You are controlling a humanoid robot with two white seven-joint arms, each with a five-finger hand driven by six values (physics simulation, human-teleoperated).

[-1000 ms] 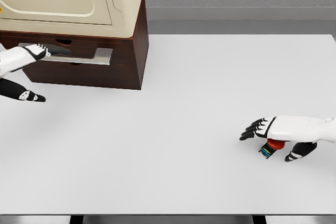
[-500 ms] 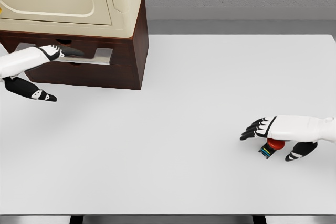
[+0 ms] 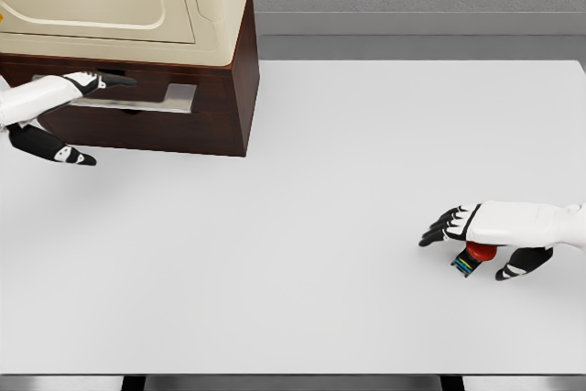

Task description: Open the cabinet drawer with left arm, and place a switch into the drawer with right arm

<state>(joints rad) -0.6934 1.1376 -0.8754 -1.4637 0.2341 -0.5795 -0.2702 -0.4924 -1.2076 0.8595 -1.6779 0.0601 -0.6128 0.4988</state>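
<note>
- The desk (image 3: 302,190) is a plain white surface, and a dark brown cabinet (image 3: 224,107) stands at its far left corner.
- A cream-coloured appliance (image 3: 128,2) sits on top of the cabinet and covers most of its top.
- The cabinet front shows 2 drawer fronts, 1 above the other, and a flat grey handle (image 3: 169,98) runs across between them.
- The drawer (image 3: 174,81) looks closed, its front flush with the cabinet face.
- The left hand (image 3: 69,89) comes in from the desk's left edge and lies across the left part of the cabinet front at handle height.
- Its fingers (image 3: 114,81) are stretched out straight and point to the right along the handle; the thumb hangs apart below, over the desk. They are open and wrapped around nothing, though I cannot tell whether the tips touch the handle.
- The switch (image 3: 474,255), a small piece with a red cap on a dark base showing blue and yellow marks, is near the desk's right edge, towards the front, well apart from the cabinet.
- The right hand (image 3: 490,231) comes in from the right edge and sits directly over the switch.
- Its fingers (image 3: 444,224) reach left past the switch, loosely extended, with the thumb curled down just beside the switch on its right. I cannot tell whether the hand is actually gripping the switch or only covering it.
</note>
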